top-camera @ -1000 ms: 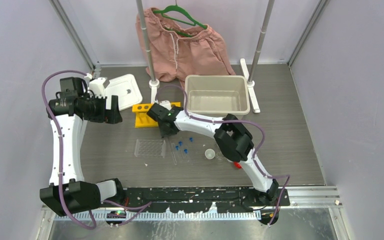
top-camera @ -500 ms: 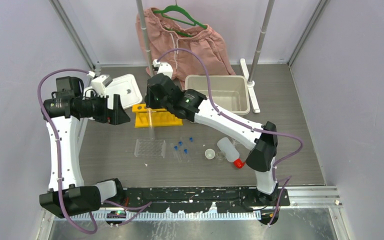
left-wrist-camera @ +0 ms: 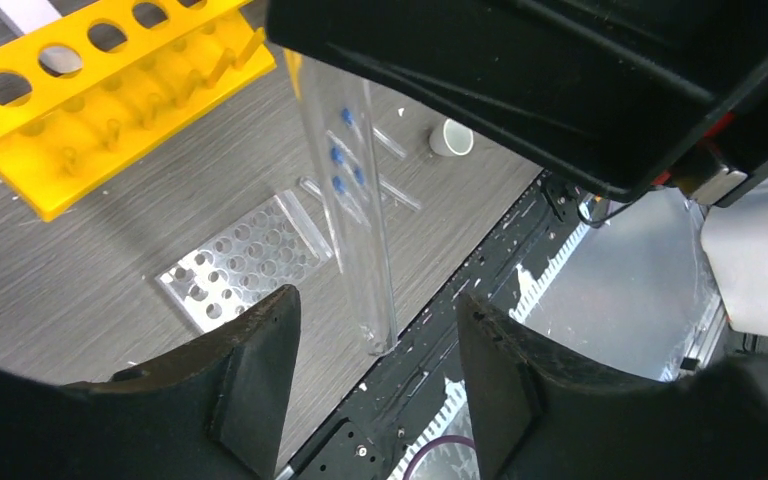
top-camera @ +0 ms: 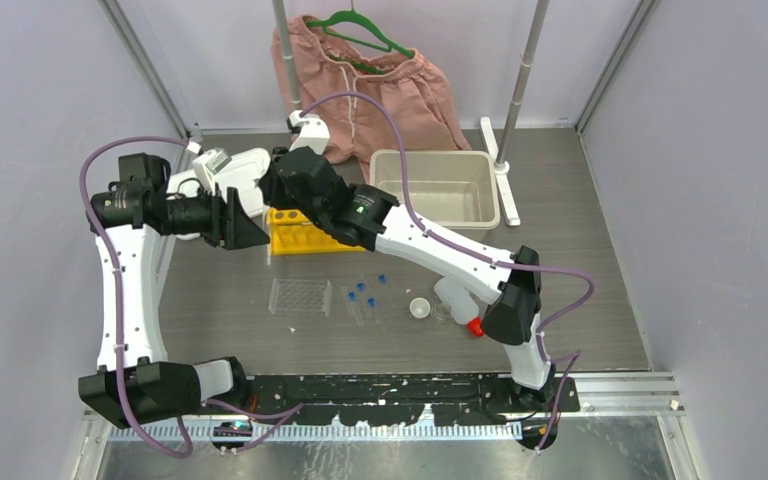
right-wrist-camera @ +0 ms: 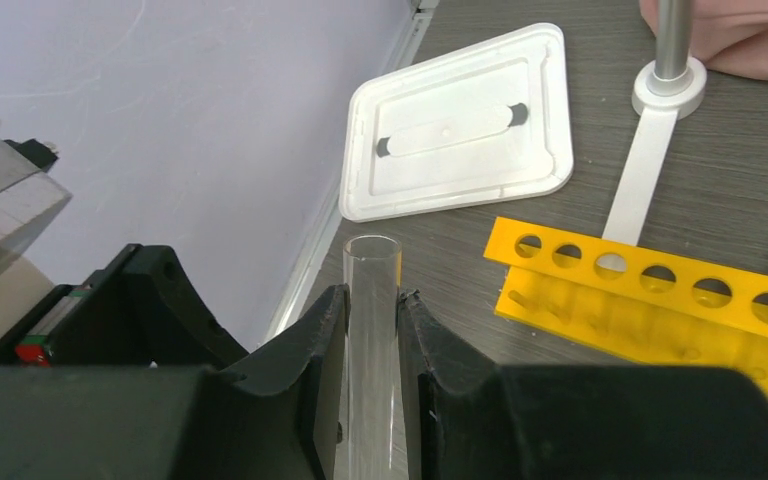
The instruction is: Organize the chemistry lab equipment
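Grey table [top-camera: 580, 270] from above nearly swallows the clear tube [left-wrist-camera: 352, 190] — only wrist cameras show it plainly: open-mouthed, pinched by the right gripper [right-wrist-camera: 371, 320] near the yellow rack [right-wrist-camera: 650, 310], its lower end framed between the spread fingers of the left gripper [left-wrist-camera: 377, 310], touching neither.

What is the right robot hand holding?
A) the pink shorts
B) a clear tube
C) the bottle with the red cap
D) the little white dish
B: in the right wrist view, the right gripper is closed on a clear tube that stands up between its fingers, while the red-capped bottle and the white dish lie on the table.
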